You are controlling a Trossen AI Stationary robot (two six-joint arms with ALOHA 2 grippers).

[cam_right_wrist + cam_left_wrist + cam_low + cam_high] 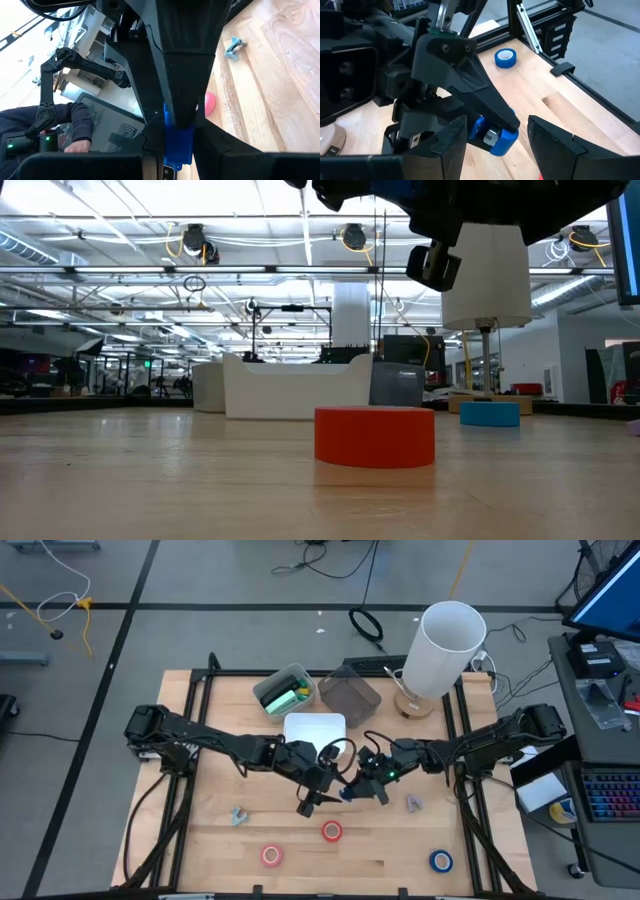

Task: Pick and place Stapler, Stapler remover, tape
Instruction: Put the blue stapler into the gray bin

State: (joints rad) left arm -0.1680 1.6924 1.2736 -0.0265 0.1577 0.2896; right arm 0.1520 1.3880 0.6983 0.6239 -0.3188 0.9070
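Above the table's middle, my right gripper (358,780) is shut on a small blue stapler (492,137). My left gripper (322,792) faces it, open, with one finger (447,147) on each side of the stapler; I see no touch. Two grey stapler removers (238,815) (413,803) lie flat on the wood. A red tape roll (331,831), a pink one (271,856) and a blue one (441,861) lie flat near the front edge. My right gripper pinches the blue stapler's body (481,126) between its two fingers, at their free ends. The fingers (470,85) come about level from the table's right side. The stapler is lifted clear of the table, its metal part (491,136) showing past the fingertips.
At the back stand a green bin (283,690), a dark bin (350,693) and a white tray (315,727), with a tall white cylinder (445,645) at the back right. A person's hand (75,145) shows beyond the table.
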